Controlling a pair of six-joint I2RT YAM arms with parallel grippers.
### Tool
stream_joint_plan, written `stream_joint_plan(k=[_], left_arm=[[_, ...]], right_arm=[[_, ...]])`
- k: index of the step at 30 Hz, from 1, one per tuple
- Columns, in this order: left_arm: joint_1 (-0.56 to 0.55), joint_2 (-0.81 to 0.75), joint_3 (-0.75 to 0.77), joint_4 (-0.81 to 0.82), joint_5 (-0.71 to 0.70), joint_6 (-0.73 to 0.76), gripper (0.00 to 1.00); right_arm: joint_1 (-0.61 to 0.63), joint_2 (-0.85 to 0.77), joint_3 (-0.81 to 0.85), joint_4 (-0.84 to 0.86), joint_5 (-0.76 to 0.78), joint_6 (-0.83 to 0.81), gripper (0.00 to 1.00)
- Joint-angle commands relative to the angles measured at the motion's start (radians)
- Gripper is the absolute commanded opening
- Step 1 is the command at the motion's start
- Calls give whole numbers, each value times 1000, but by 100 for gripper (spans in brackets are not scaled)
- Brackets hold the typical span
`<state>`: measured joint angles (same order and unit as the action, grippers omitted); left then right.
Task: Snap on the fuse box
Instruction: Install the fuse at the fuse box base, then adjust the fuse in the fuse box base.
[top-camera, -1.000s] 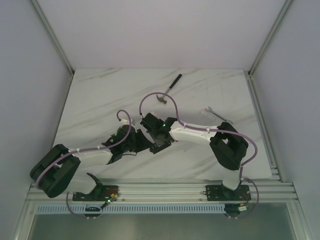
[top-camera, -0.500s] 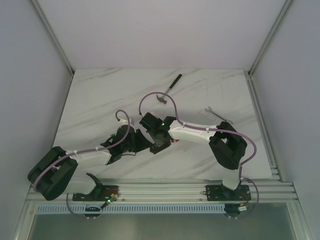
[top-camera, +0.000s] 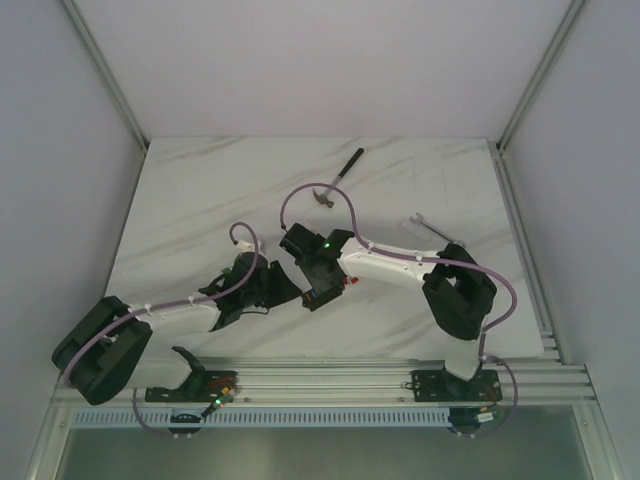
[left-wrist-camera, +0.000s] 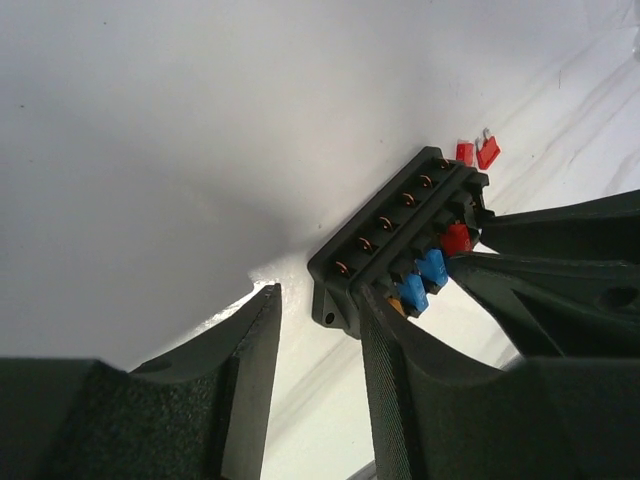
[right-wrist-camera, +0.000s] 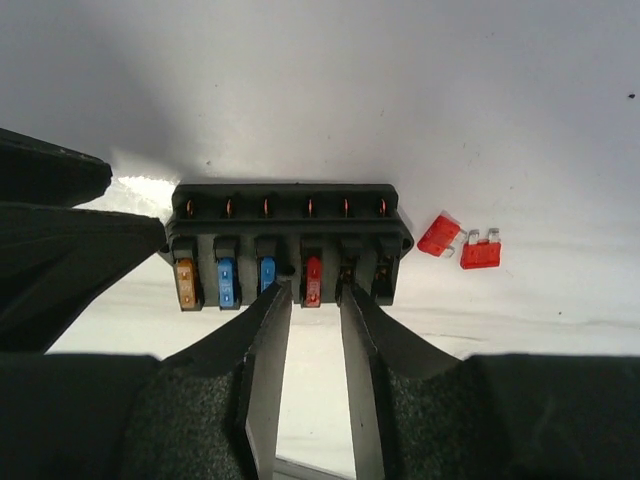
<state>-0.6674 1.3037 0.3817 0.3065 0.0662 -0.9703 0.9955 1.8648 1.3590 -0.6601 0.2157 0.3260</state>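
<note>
top-view hammer (top-camera: 338, 178), wrist-view fuse box (right-wrist-camera: 285, 240)

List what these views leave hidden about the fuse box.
Right wrist: the front edge of the fuse box sits behind the right gripper; contact with the red fuse is unclear.
Left wrist: a finger of the left gripper covers part of the fuse row.
Top external: the right gripper hides part of the box.

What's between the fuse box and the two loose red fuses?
Nothing. The right wrist view shows only bare table between the fuse box and the loose red fuses.
</note>
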Motion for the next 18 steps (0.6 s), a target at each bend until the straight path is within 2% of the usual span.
stream_joint_plan(k=[1, 10, 15, 18], left_arm=[[6, -27, -3, -32, 16, 32, 47], [5, -31, 4, -32, 91, 82, 48], [1, -70, -23, -21, 73, 171, 50], [-8, -119, -70, 57, 50, 229, 55]], right_arm=[[-16, -55, 43, -26, -26, 17, 33], [-45, -49, 30, -15, -83, 12, 22], [-50, -43, 24, 0, -112, 10, 21], [-51, -43, 23, 8, -125, 11, 22]])
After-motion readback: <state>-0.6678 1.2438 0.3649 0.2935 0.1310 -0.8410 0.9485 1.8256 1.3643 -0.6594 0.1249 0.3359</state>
